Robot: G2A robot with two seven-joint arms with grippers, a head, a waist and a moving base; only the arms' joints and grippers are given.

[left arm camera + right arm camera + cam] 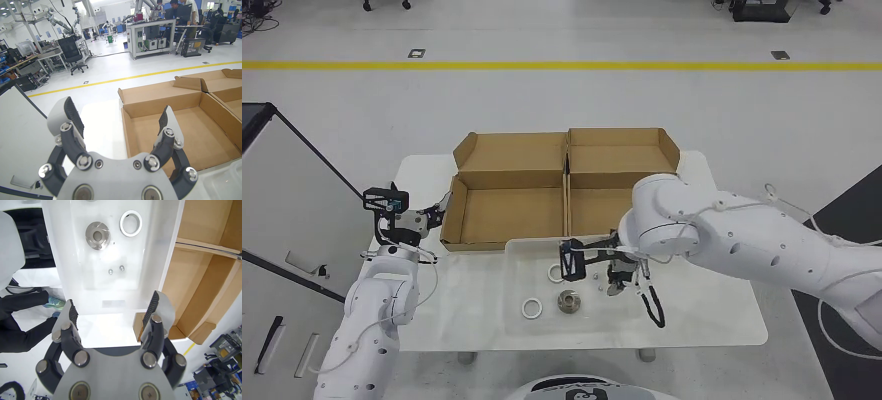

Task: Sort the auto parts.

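Observation:
A clear tray (517, 250) sits at the table's middle, in front of two open cardboard boxes. In it lie a metal flange (568, 300) (97, 235), a white ring (554, 270) (130, 222), a second white ring (532, 308) and two small nuts (110, 271). My right gripper (568, 262) (113, 306) hangs open above the tray with nothing between its fingers; the nuts lie just ahead of it and the flange and ring beyond. My left gripper (437, 213) (119, 113) is open and empty at the left wall of the left box (507, 215) (170, 123).
The right box (607, 205) (191, 275) adjoins the left one, and both look empty. A slanted white panel (282, 200) stands off the table's left side. The white table (712, 310) has bare surface right of the tray.

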